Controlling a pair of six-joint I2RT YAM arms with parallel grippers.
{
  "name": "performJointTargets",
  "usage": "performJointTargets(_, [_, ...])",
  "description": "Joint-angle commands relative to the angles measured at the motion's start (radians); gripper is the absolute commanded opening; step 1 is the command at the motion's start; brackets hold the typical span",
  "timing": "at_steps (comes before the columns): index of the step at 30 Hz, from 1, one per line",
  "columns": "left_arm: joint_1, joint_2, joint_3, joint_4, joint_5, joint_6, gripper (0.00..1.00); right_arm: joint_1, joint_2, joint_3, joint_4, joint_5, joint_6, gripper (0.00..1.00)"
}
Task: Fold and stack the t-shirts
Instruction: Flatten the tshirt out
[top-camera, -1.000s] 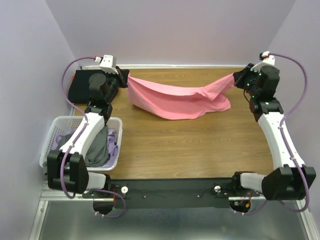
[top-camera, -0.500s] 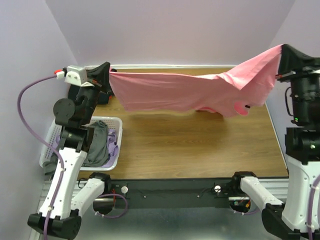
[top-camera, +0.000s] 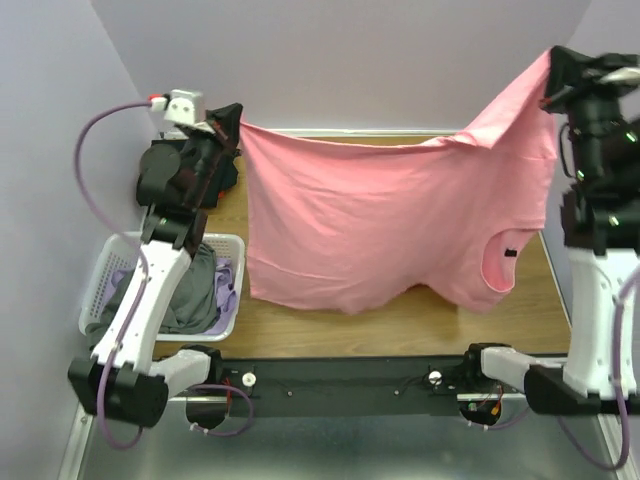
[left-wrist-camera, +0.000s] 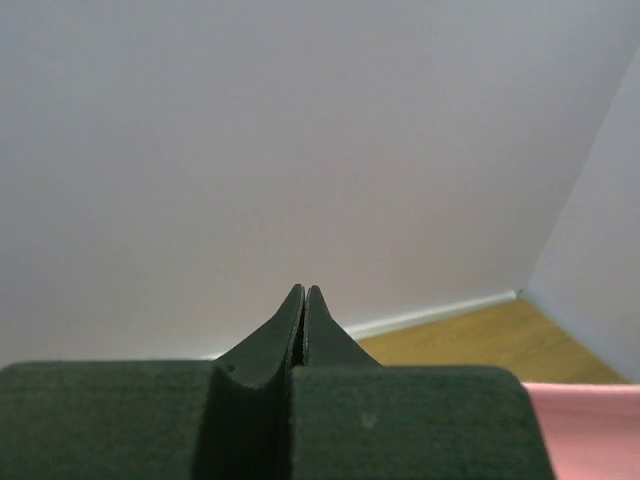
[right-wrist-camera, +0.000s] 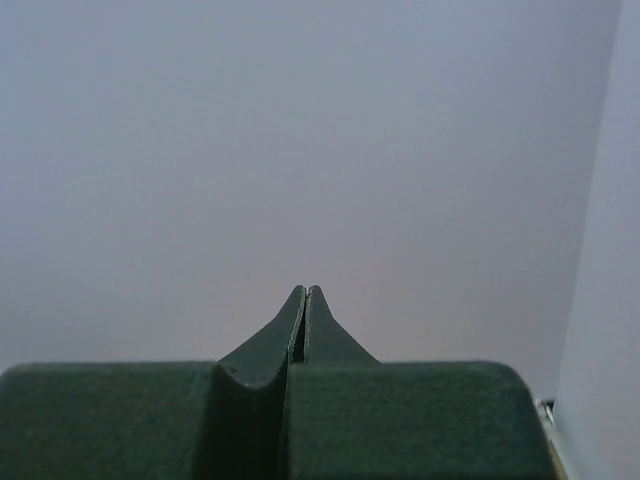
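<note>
The bright pink t-shirt (top-camera: 400, 225) hangs spread in the air over the table, held at two top corners, its neck opening at the lower right. My left gripper (top-camera: 234, 118) is shut on its left corner, at the back left. My right gripper (top-camera: 553, 68) is shut on its right corner, raised high at the back right. Both wrist views show the fingers pressed together against the wall; a strip of the pink t-shirt (left-wrist-camera: 585, 430) shows low right in the left wrist view. A black t-shirt (top-camera: 160, 170) lies at the back left, mostly behind my left arm.
A white lattice basket (top-camera: 100, 290) at the near left holds grey (top-camera: 195, 295) and lavender (top-camera: 226, 285) tees. The wooden table (top-camera: 400, 325) shows below the hanging shirt. Lilac walls close in on three sides.
Both grippers have lifted the pink t-shirt off the table and apart. It went from a sagging bunch to a taut band to a hanging open sheet.
</note>
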Motion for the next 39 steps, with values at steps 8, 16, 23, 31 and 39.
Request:
performJointTargets(8, [-0.003,0.209,0.056,0.063,0.049,0.002,0.0,0.005,0.267,0.053,0.003,0.067,-0.057,0.01])
performJointTargets(16, [-0.014,0.049,-0.008,0.067,0.06,0.015,0.0,0.005,0.144,0.045,0.0,0.059,-0.074,0.01])
performJointTargets(23, [-0.034,-0.125,-0.091,0.023,0.05,0.064,0.0,0.005,-0.029,-0.019,-0.001,0.082,-0.092,0.01])
performJointTargets(31, [-0.04,-0.314,-0.076,-0.04,0.043,0.087,0.0,0.004,-0.146,0.051,-0.01,0.116,-0.111,0.01])
performJointTargets(39, [-0.04,-0.285,-0.025,-0.029,0.07,0.09,0.0,0.004,-0.099,0.143,-0.012,0.147,-0.14,0.01])
